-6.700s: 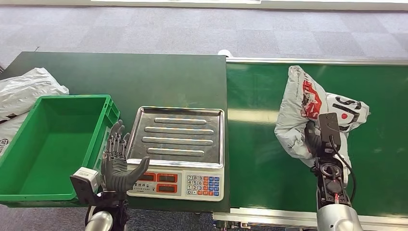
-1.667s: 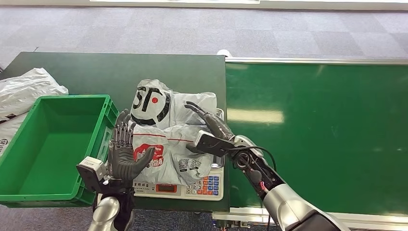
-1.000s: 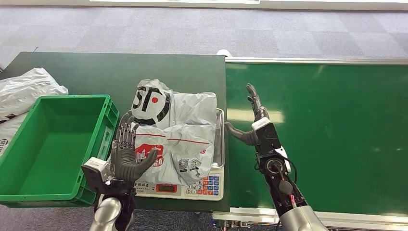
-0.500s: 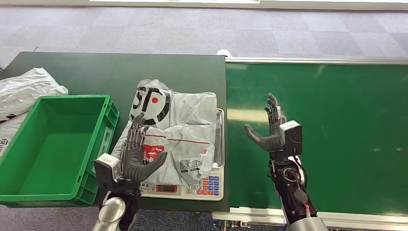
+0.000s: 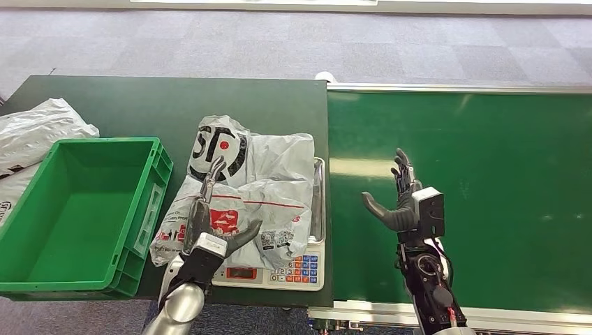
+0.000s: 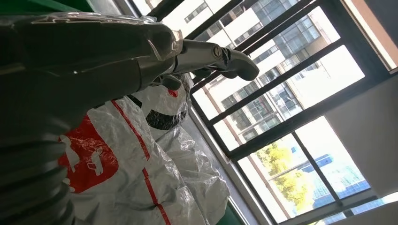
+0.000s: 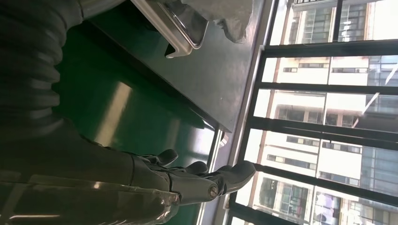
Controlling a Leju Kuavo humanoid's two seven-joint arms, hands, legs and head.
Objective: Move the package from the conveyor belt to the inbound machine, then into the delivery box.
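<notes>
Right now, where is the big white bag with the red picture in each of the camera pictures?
Head view: the package lies on the scale, left of centre, with the left hand at its near side.
Left wrist view: the package covers the lower middle, just beyond the left hand's fingers.
Right wrist view: a bit of the package shows at the upper edge.
Shared landmark: the scale's steel tray, under the package.

Grey carpet tiles (image 5: 209,42) cover the floor; tall dark-framed windows (image 6: 300,98) admit daylight
</notes>
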